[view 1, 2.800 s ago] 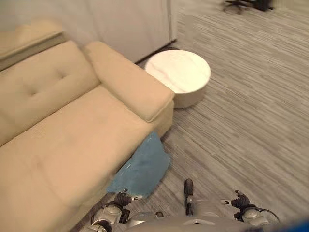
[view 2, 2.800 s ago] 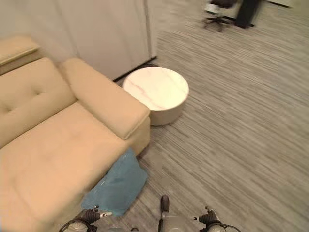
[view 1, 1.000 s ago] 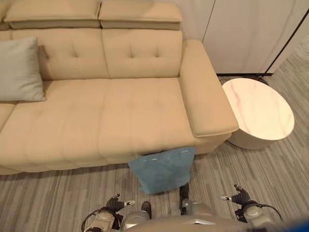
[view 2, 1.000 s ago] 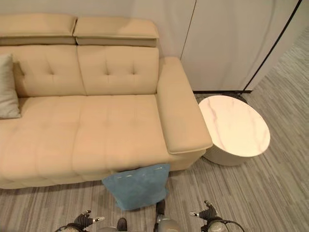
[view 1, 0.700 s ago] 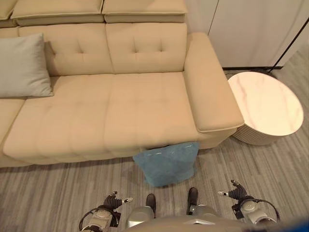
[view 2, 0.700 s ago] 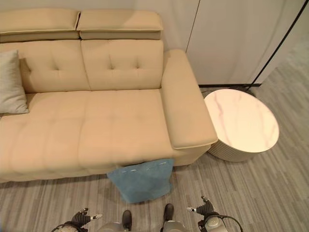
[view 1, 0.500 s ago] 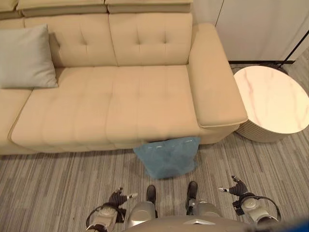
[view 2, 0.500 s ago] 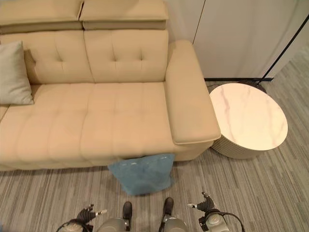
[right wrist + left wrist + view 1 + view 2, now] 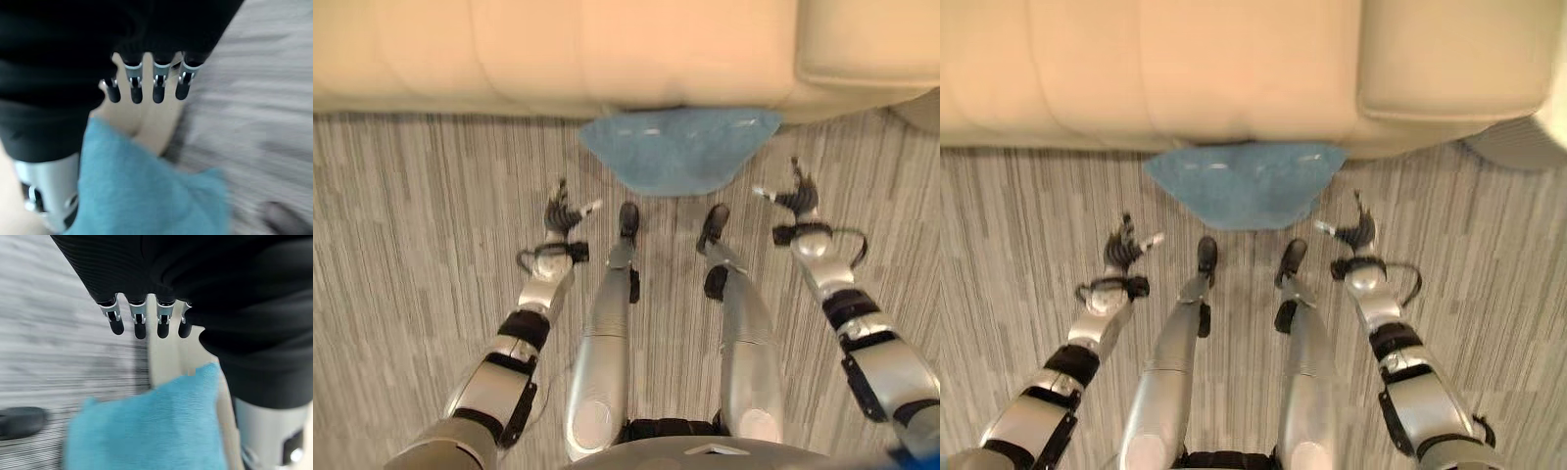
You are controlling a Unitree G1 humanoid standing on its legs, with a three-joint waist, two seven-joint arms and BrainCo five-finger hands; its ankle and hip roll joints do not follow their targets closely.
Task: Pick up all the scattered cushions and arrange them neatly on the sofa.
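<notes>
Grey striped carpet floor (image 9: 411,255) underfoot. Left hand (image 9: 560,213) and right hand (image 9: 795,196) both hang low over it, fingers straight and relaxed, holding nothing, 1 on each side of the blue cushion (image 9: 680,152). Cushion lies on the floor between them, touching neither, its far edge tucked against the base of the beige sofa (image 9: 558,54). Round side counter (image 9: 1528,142) edge sits past the sofa's right armrest.

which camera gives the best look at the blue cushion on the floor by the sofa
The left eye view: the whole blue cushion lies on the floor against the sofa front, between the open left hand and right hand. The right eye view shows the same. Both wrist views catch part of it, blurred, past straight fingers.
</notes>
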